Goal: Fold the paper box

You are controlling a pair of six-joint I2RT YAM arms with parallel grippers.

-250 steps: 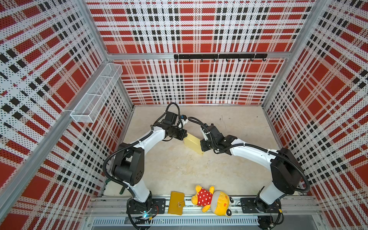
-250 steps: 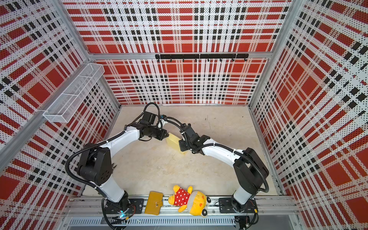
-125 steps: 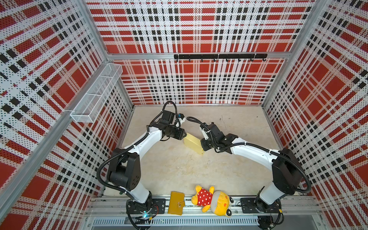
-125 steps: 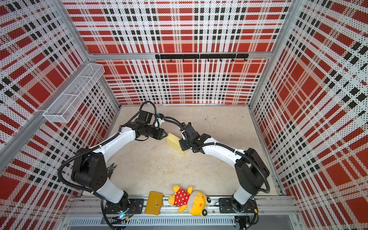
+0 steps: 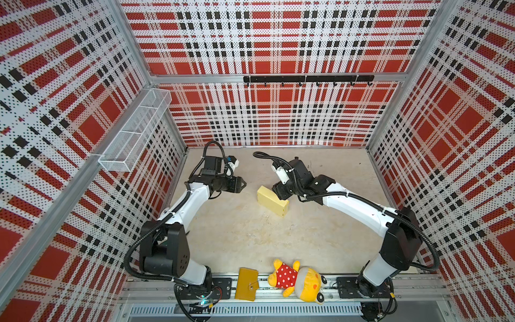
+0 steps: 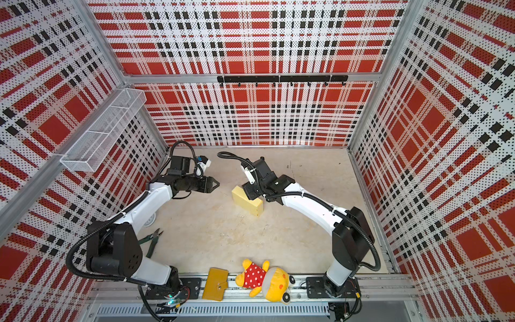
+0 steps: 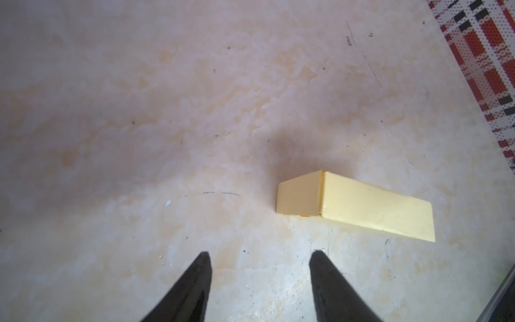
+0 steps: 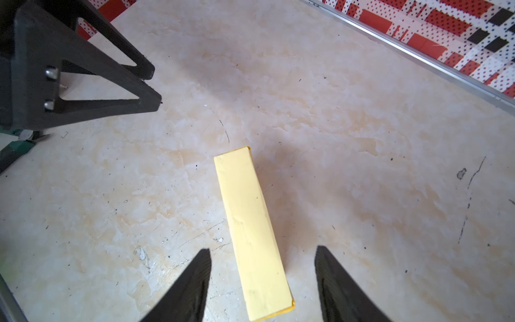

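The box lies closed on the surface, just below centre frame in both top views, a flat pale-yellow slab. Both pincers are released and hold nothing. The left pincer hangs left of the box, apart from it. The right pincer hovers over the box's right end, its jaws astride it and, as far as the wrist view shows, not touching.

The fold looks done, so the step is likely a clean let-go. Lift the right pincer straight up before swinging away, so no finger catches an edge and springs a flap. Whether the flap is tucked in I cannot tell.

The surface is pale, marbled and scuffed. Red plaid walls enclose it, with a basket upper left and a hook rail at the back. A wallet and toy lie at the lower edge, pliers lower left.
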